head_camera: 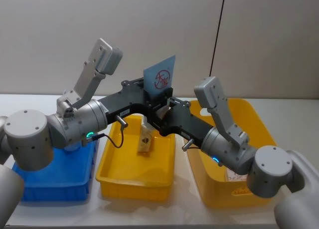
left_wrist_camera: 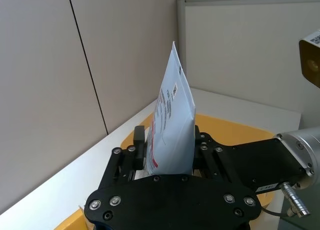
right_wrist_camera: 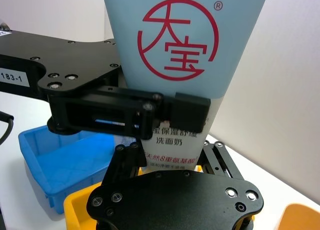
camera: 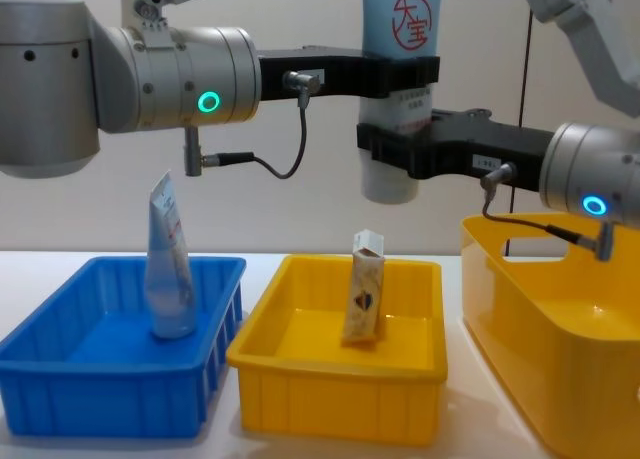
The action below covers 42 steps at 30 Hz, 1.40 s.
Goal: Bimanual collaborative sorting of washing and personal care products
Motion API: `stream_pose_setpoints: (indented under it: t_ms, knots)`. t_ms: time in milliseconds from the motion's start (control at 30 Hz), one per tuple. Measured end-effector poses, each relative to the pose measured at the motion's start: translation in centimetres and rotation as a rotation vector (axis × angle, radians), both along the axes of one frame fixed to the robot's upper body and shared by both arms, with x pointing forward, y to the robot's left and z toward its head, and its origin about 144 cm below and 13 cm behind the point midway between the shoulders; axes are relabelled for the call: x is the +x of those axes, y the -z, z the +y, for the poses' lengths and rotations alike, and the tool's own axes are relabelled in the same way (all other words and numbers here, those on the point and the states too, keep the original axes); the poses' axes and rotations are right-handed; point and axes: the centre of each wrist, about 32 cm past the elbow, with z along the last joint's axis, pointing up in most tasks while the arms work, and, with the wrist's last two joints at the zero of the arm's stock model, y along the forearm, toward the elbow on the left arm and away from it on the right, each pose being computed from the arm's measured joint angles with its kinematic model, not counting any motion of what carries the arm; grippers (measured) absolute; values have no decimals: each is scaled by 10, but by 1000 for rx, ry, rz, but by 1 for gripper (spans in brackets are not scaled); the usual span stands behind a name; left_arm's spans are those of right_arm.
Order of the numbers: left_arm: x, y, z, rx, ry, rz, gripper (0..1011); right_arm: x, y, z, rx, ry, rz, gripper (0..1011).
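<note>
Looking from the head, you see the pale blue tube (head_camera: 160,79) upright above the middle yellow bin (head_camera: 137,164), pinched by left gripper (head_camera: 155,95) and right gripper (head_camera: 162,109). From the chest, the soft tube's round cap hangs below both clamps; a patterned carton (camera: 364,287) stands below.

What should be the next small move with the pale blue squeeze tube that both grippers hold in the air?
Probably the right gripper should open. The pale blue squeeze tube is clamped by both, the left gripper higher up; a similar tube already stands in the blue plastic bin on the left.
</note>
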Motion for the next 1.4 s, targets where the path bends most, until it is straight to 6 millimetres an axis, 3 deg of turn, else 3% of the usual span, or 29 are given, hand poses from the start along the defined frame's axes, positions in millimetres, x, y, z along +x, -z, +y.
stream_pose_setpoints:
  t_ms: [233, 333, 633, 1400]
  knots:
    - [0, 0, 0, 0, 0, 0, 639, 1, 0, 2, 2, -3, -1, 337]
    - [0, 0, 0, 0, 1, 0, 778, 1, 0, 3, 3, 0, -1, 284]
    - [0, 0, 0, 0, 0, 0, 993, -2, -1, 3, 11, 40, 4, 204]
    - [0, 0, 0, 0, 0, 0, 1001, -21, -1, -25, 35, 318, 19, 177]
